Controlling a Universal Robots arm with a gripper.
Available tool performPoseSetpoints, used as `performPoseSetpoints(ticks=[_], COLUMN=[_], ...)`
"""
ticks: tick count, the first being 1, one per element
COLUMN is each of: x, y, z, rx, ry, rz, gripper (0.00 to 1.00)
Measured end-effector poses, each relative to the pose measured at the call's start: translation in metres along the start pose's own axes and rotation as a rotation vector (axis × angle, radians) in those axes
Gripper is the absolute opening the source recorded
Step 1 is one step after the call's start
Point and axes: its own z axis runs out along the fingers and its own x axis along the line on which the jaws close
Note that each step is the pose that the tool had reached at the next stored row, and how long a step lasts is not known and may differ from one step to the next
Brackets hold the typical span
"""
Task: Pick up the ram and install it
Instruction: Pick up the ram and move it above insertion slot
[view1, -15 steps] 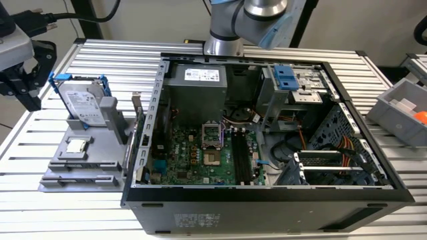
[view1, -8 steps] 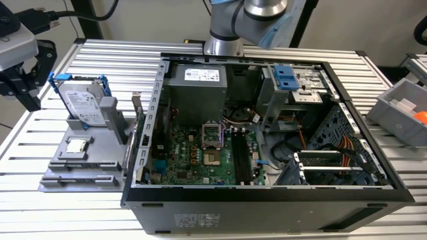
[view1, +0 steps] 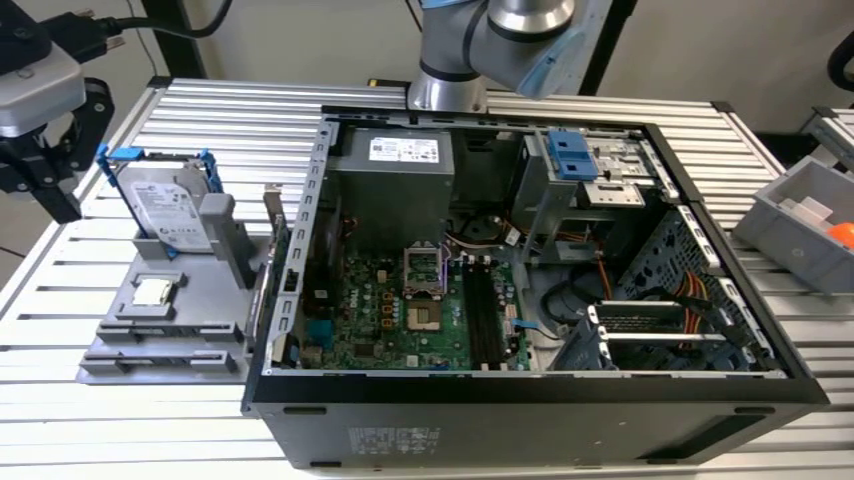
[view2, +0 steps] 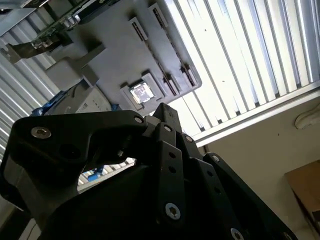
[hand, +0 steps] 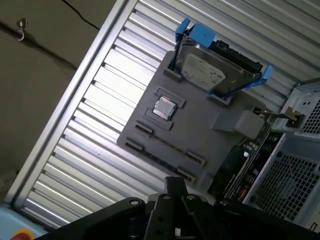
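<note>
At the exterior view's left your gripper (view1: 40, 185) hung by the edge of the slatted bench (view1: 227, 110), apart from everything on it, and it was closed. Just beside it on the bench lay the grey fixture (view1: 200, 300), with the silver hard drive (view1: 167, 210) standing tilted in its blue frame (view1: 123, 155) at the far end and a small processor chip (view1: 154, 292) seated flat in a square pocket nearer the middle. In the first wrist view a thin dark strip (hand: 165, 161) ran along one of the fixture's long slots, between end clips. It was too thin to tell whether that was the ram, so you could not place the ram for certain. Between the fixture and the computer case (view1: 534, 420) a circuit card (hand: 237, 165) with a metal bracket (hand: 280, 116) stood on edge. The case lay open on its side with the motherboard (view1: 387, 320) facing up. On the board the processor socket (view1: 424, 285) sat just beside the long black slots (view1: 483, 318), and the power supply (view1: 400, 165) lay beyond them, below the arm's base (view1: 454, 60). Further right were a blue drive bay (view1: 574, 155) and orange and yellow cables (view1: 667, 300). At the exterior view's right a grey bin (view1: 787, 215) held something orange (view1: 841, 233).
</note>
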Motion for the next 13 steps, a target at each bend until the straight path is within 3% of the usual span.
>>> performPoseSetpoints(ticks=[13], x=[0.0000], y=[0.0000], z=[0.0001], rx=[-0.0010], ry=[0.0063], rz=[-0.131], gripper=[0.00])
